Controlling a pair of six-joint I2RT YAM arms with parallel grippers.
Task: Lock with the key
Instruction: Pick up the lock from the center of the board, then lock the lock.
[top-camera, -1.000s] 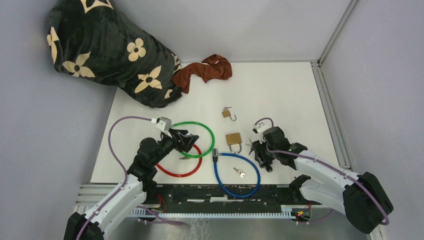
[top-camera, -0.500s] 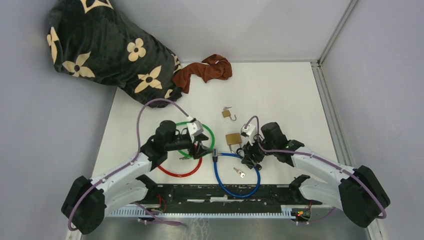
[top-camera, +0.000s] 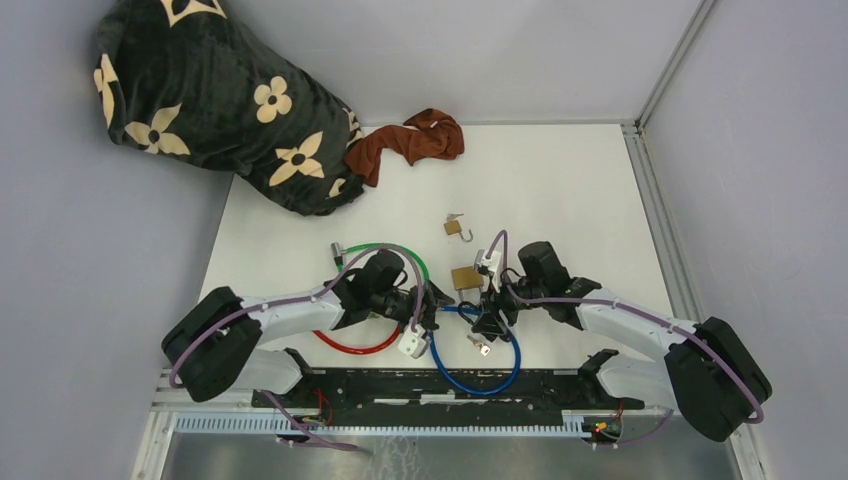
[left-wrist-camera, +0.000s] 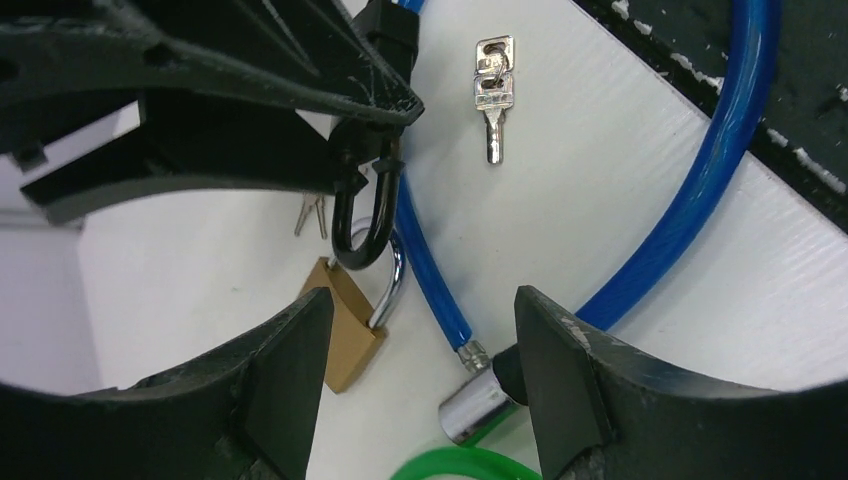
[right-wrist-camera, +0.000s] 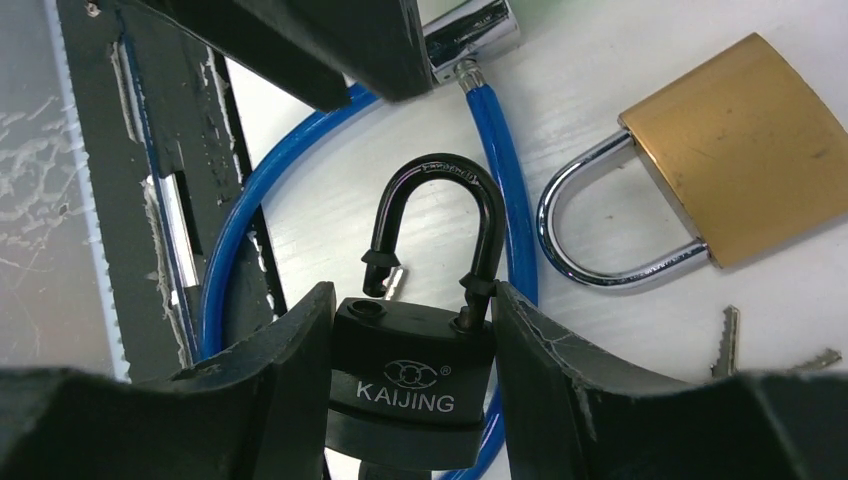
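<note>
right tool: pinching the body of the black padlock marked kaijing, one finger on each flank. the lock's shackle is swung open, with one leg out of the body. i log this lock over the blue cable lock, toward the near edge of the desk. left tool: fingers spread, gripping nothing, facing the right tool from just beside it, over the blue cable's metal end. key: one silver key, flat on the desk inside the blue loop, apart from both tools. large brass padlock: flat on the desk just beside the blue cable, with two more keys near it. small brass padlock: farther back, shackle open. green cable and red cable: loops under the left arm. brown cloth and black flowered bundle: far left corner.
</note>
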